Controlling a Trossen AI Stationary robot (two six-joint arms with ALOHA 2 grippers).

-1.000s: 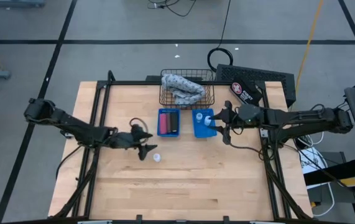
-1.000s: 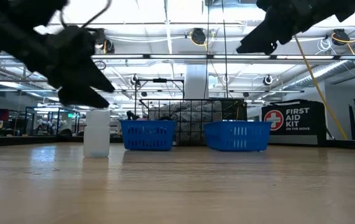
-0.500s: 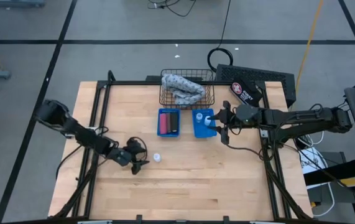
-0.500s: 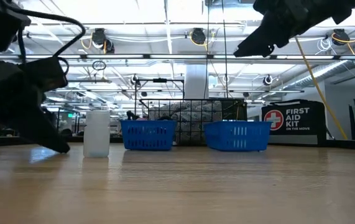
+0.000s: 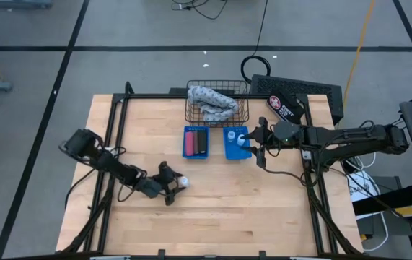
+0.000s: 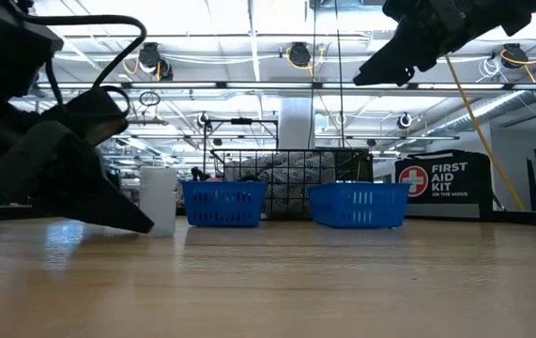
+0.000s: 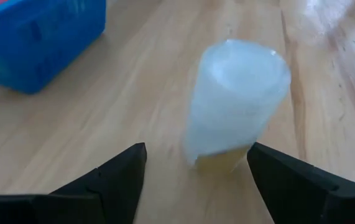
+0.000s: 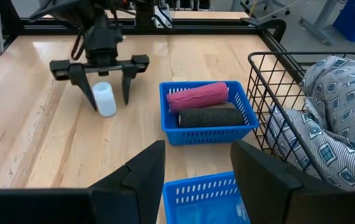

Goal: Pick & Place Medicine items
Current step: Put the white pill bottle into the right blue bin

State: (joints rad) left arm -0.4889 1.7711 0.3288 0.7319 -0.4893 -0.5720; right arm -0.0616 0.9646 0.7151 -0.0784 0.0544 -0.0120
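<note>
On the bare wood in front of the left bin (image 5: 196, 142), a white bottle (image 5: 182, 182) stands upright between my left gripper's (image 5: 171, 186) spread fingers, not clamped. My right gripper (image 5: 256, 144) hangs open above the right bin (image 5: 235, 144), empty. I see the pink piece (image 8: 197, 96) and black piece (image 8: 209, 117) lying in the left bin, beside the wire basket (image 8: 276, 106).

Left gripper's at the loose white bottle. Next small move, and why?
Probably close the left gripper on the bottle. Its fingers are open, one each side of the upright bottle, down at the table, with a gap showing on one side. Right gripper waits open over a blue bin.
</note>
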